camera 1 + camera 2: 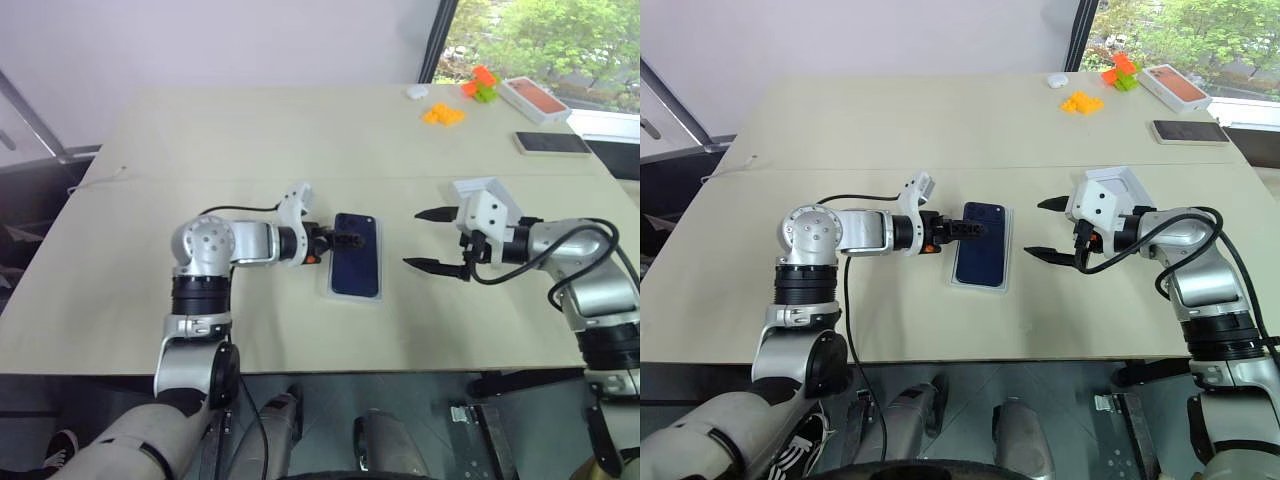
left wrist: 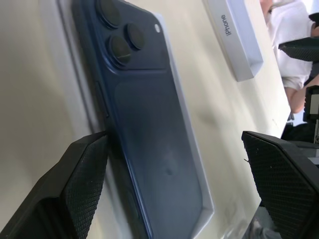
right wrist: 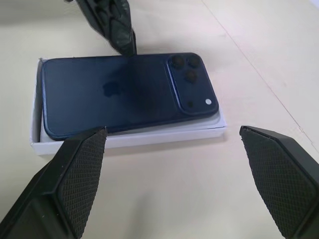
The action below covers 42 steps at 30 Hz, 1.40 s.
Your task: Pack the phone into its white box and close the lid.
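the phone [image 1: 356, 254] lies back-up in the white box [image 3: 124, 139] mid-table, long axis running away from the robot. left gripper [image 1: 345, 239] sits wide at its left edge; right gripper [image 1: 428, 240], wide and empty, waits farther off.

Daylight pours in from the window at the far right corner — even and bright across the pale beige bench [image 1: 300, 140]. Shadows under the arms are soft and short. Up close, the glossy dark navy-blue phone [image 3: 124, 92] carries a faint sheen, and the black textured fingers [image 2: 75, 189] stay sharp — in focus.
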### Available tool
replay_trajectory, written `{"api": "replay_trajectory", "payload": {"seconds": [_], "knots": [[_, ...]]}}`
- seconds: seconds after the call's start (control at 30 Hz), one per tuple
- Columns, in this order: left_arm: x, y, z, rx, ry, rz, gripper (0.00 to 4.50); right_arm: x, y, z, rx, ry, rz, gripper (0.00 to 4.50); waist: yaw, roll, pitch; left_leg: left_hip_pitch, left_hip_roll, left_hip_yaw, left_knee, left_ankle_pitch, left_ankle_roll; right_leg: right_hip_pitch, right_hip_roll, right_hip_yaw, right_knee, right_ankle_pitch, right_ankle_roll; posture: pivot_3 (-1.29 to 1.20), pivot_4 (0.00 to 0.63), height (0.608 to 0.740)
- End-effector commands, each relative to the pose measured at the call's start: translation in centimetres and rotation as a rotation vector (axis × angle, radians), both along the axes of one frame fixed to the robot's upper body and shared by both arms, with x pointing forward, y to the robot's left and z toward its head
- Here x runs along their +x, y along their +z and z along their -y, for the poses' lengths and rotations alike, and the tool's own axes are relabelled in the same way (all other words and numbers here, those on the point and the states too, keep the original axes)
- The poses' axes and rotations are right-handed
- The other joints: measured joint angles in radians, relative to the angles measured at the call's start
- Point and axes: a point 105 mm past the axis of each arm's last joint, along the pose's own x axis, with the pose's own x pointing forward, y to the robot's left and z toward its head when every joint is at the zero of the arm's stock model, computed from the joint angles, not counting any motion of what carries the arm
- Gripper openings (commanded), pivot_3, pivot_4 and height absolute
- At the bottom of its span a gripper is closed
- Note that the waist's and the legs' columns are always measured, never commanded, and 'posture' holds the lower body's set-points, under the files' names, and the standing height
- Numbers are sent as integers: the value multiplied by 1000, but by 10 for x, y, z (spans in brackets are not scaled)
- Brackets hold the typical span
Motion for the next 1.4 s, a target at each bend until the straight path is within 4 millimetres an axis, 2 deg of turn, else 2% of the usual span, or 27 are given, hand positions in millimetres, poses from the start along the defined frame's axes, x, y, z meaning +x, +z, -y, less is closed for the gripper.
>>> {"api": "replay_trajectory", "payload": {"seconds": [0.03, 0.23, 0.4, 0.5, 0.6, 0.7, 0.83, 0.9, 1.0, 1.13, 1.4], "knots": [[1, 21, -5, 6, -2, 89, 4427, 2, 15, -3, 11, 15, 59, 4500, 0, 0, 0, 0, 0, 0, 0, 0, 0, 0, 0, 0, 0, 0, 0, 0, 150, 740], [4, 25, -23, 15, 54, 133, 4427, 7, 16, -4, 25, 1, 66, 4500, 0, 0, 0, 0, 0, 0, 0, 0, -1, 0, 0, 0, 0, 0, 0, 0, 150, 740], [13, 14, -43, 20, 162, 152, 4427, 22, 22, -8, 72, -70, 101, 4500, -4, 0, 0, 0, 0, 0, 0, 0, -1, 0, 0, 0, 0, 0, 0, 0, 150, 740], [19, 27, -45, -63, 207, 210, 4427, 26, 27, -14, 140, -85, 82, 4500, 2, 0, 0, 0, 0, -1, -1, 0, -1, -1, 0, 0, 0, 0, 0, 0, 150, 740], [27, 36, -44, -137, 252, 245, 3619, 28, 32, -26, 194, -81, 83, 3623, 5, 0, 0, 0, 0, -1, 0, 0, -1, 0, 0, 0, 0, 0, 0, 0, 150, 740], [34, 33, -42, -146, 292, 273, 2047, 32, 26, -36, 176, -95, 111, 2071, 5, 0, 0, 0, -1, -1, 0, 0, -1, 0, 0, 0, 0, 0, 0, 0, 150, 740], [36, 22, -24, -122, 259, 295, 61, 42, 8, -42, 94, -155, 149, 55, 1, 0, 0, 0, -1, -1, -1, 0, -1, 0, 0, 0, 0, 0, 0, 0, 150, 740], [37, 15, -15, -110, 252, 279, 61, 49, 0, -42, 63, -189, 166, 55, 2, 0, 0, 0, -1, -1, -1, 1, -1, 0, 0, 0, 0, 0, 0, 0, 150, 740], [39, 16, 0, -147, 234, 285, 61, 57, -6, -44, 28, -228, 178, 55, 0, 0, 0, 0, -1, -1, -1, 1, 0, 0, 0, 0, 0, 0, 0, 0, 150, 740], [40, 4, 16, -80, 196, 299, 61, 59, -16, -50, -18, -222, 174, 55, -3, 0, 0, 0, -1, -1, -1, 2, 0, -1, 1, 0, 1, 0, 1, 0, 150, 740], [26, -21, 34, -4, 83, 275, 61, 49, -20, -61, -34, -146, 191, 55, -1, 0, 0, 1, -1, -2, -1, 2, -1, -1, 1, 0, 1, 0, 1, 0, 150, 740]]}}
